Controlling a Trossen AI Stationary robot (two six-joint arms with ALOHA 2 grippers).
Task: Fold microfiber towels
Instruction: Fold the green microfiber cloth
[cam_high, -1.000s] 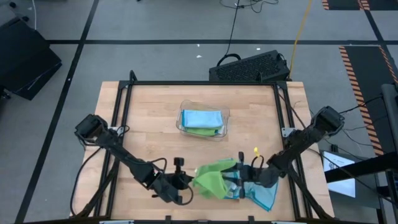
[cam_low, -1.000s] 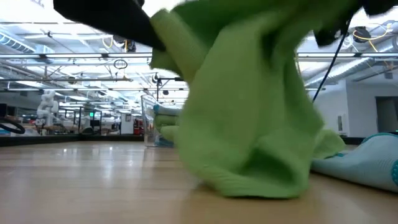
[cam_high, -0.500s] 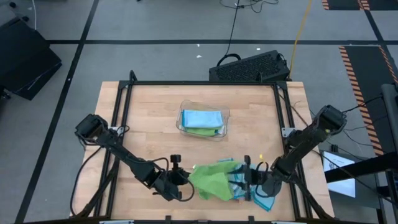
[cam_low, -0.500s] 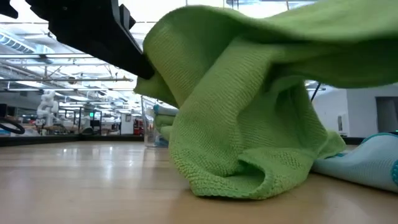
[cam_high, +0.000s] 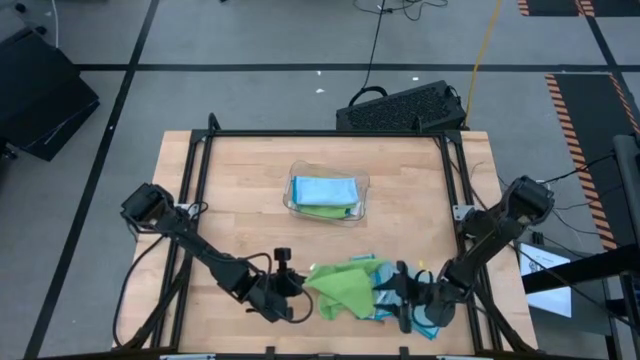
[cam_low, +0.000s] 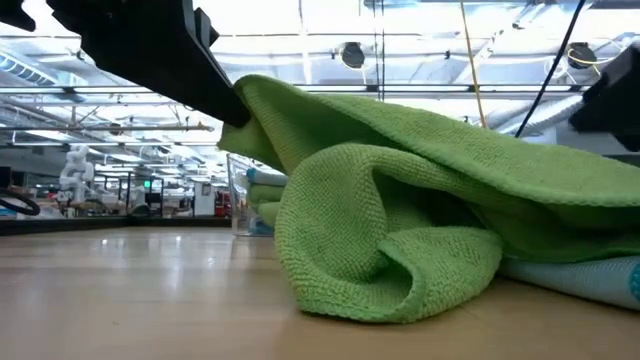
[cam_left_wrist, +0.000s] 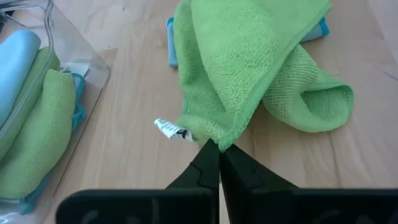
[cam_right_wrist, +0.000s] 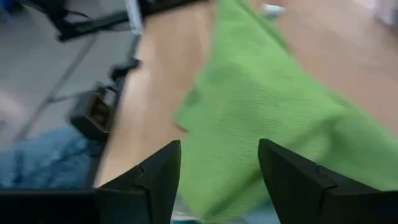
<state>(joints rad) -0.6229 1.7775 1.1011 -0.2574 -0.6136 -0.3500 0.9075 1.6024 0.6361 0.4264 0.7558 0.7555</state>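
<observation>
Pinching one corner of the lime green towel between closed fingers, the left gripper sits at the table's near edge. The towel lies bunched at its 3 o'clock, atop a light blue towel. At the towel's 3 o'clock, the right gripper is half open, empty.

- Readable text, labels, brands, numbers, signs: none legible in any view.
- Small white fabric tag, on the edge of the crumpled lime green microfiber towel, just beside where the towel is pinched: carries dark print, too small to read.
- Black case-like box, on the floor beyond the wooden table's far edge: no markings can be made out.
</observation>
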